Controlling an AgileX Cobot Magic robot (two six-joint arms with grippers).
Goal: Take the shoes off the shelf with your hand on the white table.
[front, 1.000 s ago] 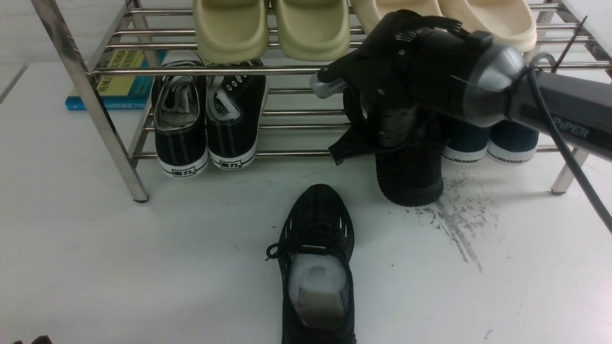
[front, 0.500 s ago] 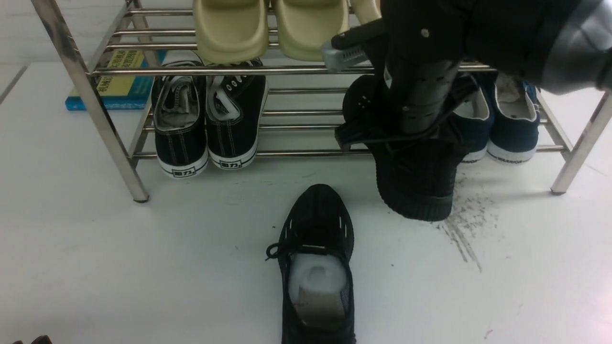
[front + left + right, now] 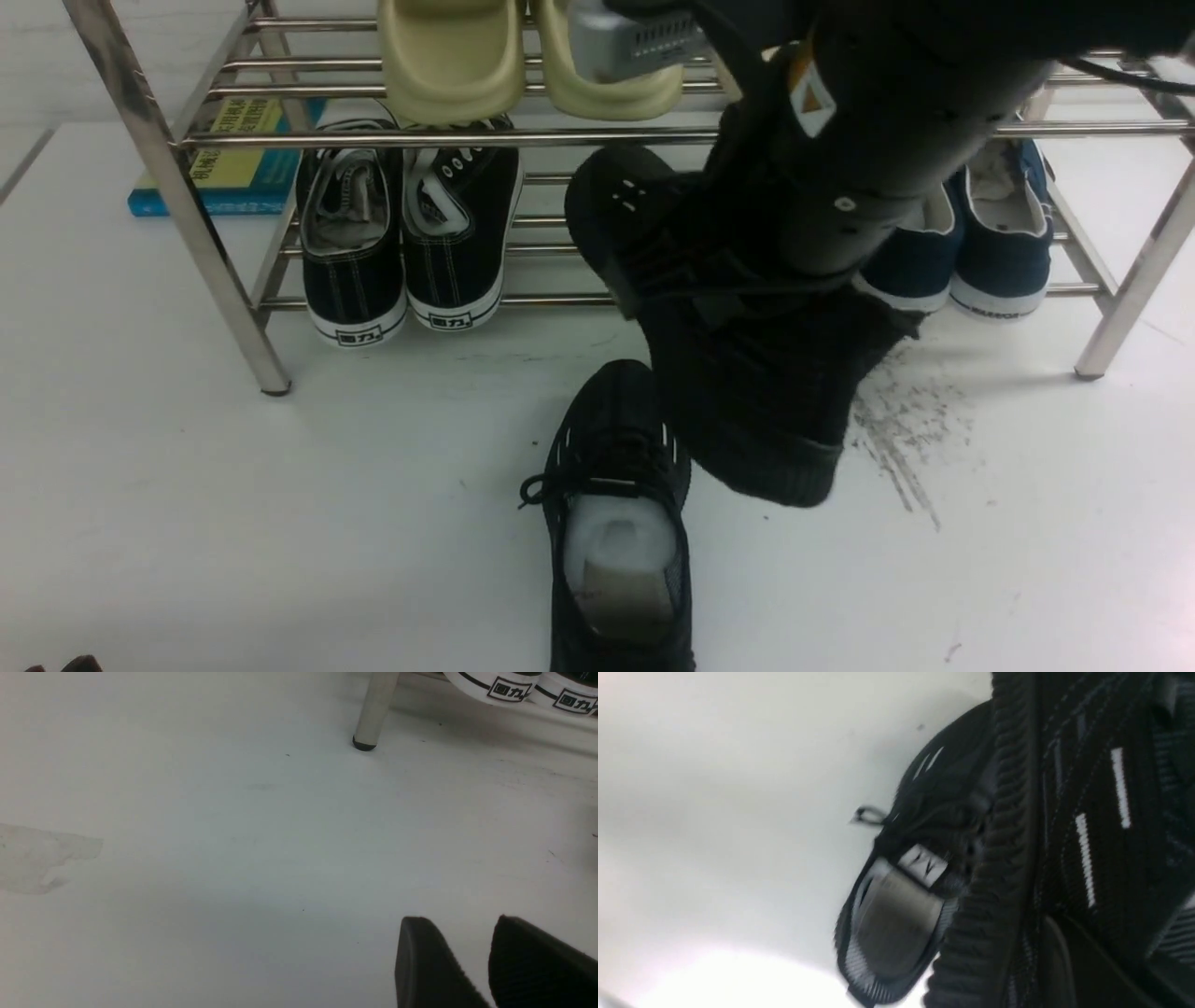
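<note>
Front view: right claw (image 3: 794,159) tight around black shoe (image 3: 756,401), long axis steep, heel down; left claw (image 3: 467,947) slightly apart.

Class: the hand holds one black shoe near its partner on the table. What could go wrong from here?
The held shoe hangs heel-down just beside the resting shoe; lowering it straight could hit that one.
The hand grips it near the middle, but it might slip.
The upper part of the hand appears close to the slippers on the shelf and might snag them.
</note>
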